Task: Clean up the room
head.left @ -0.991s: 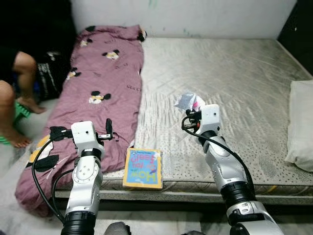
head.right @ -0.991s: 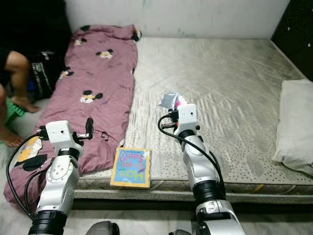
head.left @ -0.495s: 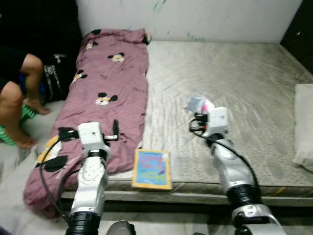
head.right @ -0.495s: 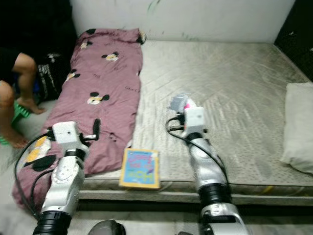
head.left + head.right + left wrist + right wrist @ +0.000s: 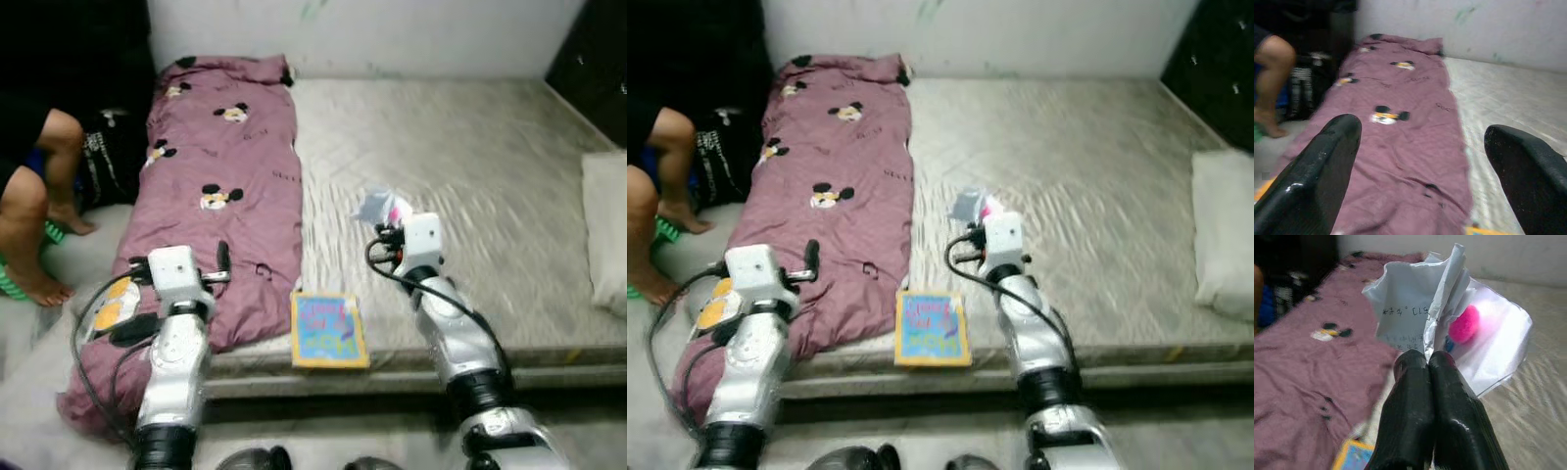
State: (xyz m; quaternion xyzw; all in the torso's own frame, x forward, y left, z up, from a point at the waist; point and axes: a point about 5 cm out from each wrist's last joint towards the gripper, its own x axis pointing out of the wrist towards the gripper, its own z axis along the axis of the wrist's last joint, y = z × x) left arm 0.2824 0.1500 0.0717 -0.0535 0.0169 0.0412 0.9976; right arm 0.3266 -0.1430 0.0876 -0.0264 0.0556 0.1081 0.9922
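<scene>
right gripper (image 5: 1428, 363) pinched tight on crumpled paper wrapper (image 5: 1415, 313) with pink ball (image 5: 1465, 324), held above the mattress (image 5: 490, 147). light, flimsy, likely to slip; grip the bunched fold. left gripper (image 5: 1420, 166) spread wide, holding nothing.

Crumpled white paper (image 5: 1415, 308) with a pink ball (image 5: 1465, 324) in its folds, pinched upright above the mattress (image 5: 470, 147).
</scene>
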